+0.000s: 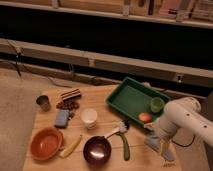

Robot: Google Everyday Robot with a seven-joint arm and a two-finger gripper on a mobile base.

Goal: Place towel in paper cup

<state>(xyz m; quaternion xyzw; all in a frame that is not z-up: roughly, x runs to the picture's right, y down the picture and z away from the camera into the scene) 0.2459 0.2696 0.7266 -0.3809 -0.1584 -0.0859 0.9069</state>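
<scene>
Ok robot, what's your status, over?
Pincer open, down at towel, table's right end. Towel on table, not in paper cup. White utensil and green vegetable lie between.

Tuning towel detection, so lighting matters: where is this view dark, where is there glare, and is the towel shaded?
Camera view: dark behind the table, warm even light on it; camera view: a bright glint inside the dark bowl; camera view: the gripper hangs at the table's right front, over the towel, which looks dim beneath it; the paper cup stands bright.
</scene>
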